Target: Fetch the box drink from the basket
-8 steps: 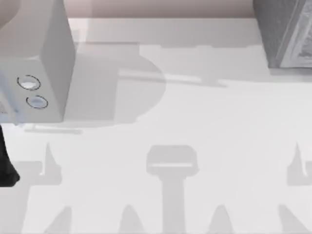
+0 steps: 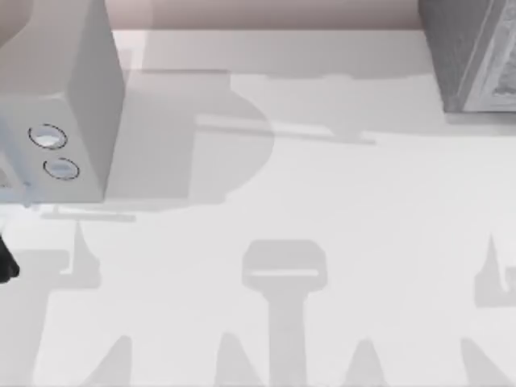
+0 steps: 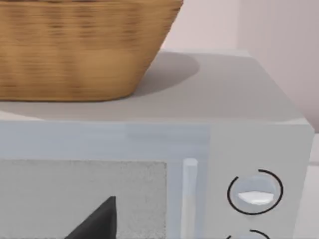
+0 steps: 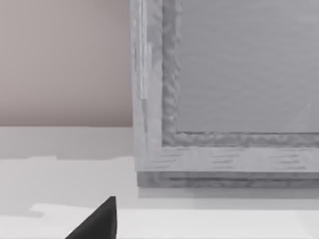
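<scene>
The left arm's jaws (image 3: 97, 221) appear as one dark fingertip before a grey microwave's door; whether they are spread or pressed together cannot be told. In the top view a dark bit of the left arm (image 2: 6, 264) sits at nine o'clock, at the bench's edge. The microwave (image 2: 72, 105) stands at ten o'clock on the white bench (image 2: 322, 201). A woven basket (image 3: 79, 50) rests on its roof. The box drink is hidden from sight. The right arm's jaws (image 4: 97, 221), state untellable, face a grey cabinet (image 2: 472, 56) at two o'clock.
</scene>
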Controlling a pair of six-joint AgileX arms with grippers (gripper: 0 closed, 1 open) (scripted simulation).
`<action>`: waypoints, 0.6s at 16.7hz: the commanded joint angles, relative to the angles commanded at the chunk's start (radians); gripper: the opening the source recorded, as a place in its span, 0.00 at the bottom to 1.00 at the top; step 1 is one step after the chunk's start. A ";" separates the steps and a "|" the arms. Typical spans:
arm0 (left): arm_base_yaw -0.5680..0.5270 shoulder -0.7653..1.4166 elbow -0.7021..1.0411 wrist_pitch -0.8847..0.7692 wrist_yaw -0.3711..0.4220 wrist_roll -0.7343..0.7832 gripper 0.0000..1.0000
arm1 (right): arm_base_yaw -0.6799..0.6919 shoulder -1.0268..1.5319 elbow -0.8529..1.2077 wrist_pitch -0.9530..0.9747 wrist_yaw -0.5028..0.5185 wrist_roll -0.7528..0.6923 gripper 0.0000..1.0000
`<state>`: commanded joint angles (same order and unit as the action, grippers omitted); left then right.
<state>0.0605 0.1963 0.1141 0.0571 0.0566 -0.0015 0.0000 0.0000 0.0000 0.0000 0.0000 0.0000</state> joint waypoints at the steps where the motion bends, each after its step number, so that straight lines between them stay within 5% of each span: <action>1: 0.018 0.058 0.039 0.021 0.017 0.001 1.00 | 0.000 0.000 0.000 0.000 0.000 0.000 1.00; 10: 0.212 0.733 0.495 0.252 0.223 0.017 1.00 | 0.000 0.000 0.000 0.000 0.000 0.000 1.00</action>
<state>0.2728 0.9294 0.6093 0.3091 0.2796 0.0156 0.0000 0.0000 0.0000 0.0000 0.0000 0.0000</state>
